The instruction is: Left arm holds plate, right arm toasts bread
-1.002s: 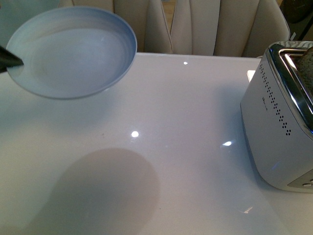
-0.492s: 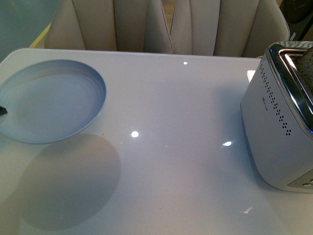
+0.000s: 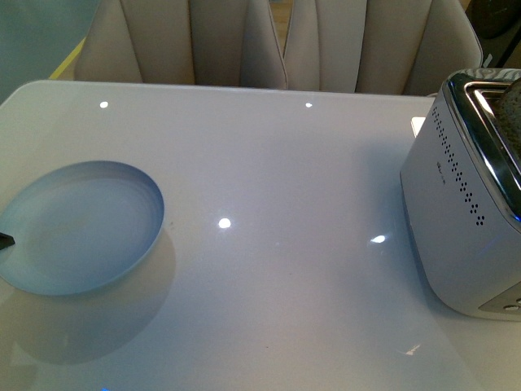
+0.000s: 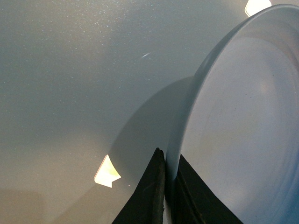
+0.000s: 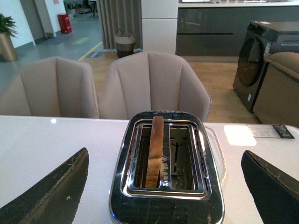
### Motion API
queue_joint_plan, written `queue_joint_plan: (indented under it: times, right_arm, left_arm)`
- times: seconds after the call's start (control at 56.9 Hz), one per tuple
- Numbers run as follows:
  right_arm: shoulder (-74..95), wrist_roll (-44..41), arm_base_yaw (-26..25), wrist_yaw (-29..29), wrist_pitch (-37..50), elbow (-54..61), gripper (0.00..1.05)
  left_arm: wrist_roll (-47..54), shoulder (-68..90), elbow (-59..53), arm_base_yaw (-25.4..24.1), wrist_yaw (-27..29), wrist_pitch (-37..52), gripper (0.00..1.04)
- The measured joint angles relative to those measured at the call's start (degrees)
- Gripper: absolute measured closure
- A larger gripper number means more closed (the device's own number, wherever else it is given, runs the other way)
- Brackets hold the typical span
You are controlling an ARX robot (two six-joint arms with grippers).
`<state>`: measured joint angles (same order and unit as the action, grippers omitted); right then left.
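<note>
Plate, rim pinched by left end effector, is now lowered near worktop. Right end effector is held wide and empty; bread is judged already slotted.

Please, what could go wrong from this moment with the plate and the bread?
1. The black left gripper pinches the round pale blue-grey plate only at its thin rim, so it may tilt or slip onto the glossy white table.
2. The brown bread slice stands in a narrow slot of the silver toaster; the open right gripper might knock the metal top.
</note>
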<state>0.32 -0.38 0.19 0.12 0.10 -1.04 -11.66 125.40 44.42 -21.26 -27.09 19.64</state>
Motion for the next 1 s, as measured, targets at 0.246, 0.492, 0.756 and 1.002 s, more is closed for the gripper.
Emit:
queue_joint_plan:
  times: [0.246,0.492,0.756,1.002]
  right_arm:
    - [0.00,0.00,0.00,-0.02,0.00,0.00,0.09]
    - [0.00,0.00,0.00,-0.02,0.00,0.00,0.09]
    - [0.00,0.00,0.00,-0.02,0.00,0.00,0.09]
    - [0.00,0.00,0.00,-0.02,0.00,0.00,0.09]
  left_arm:
    - [3.32,4.72,2.54,-0.52,-0.79,0.77,1.02]
    - [5.27,6.82,3.43,-0.11,-0.79,0.50,1.02]
    - [5.90,7.08,3.67,-0.11,-0.09,-0.20,0.77]
    - [5.79,5.42,3.30,-0.13,0.57,-0.90,0.41]
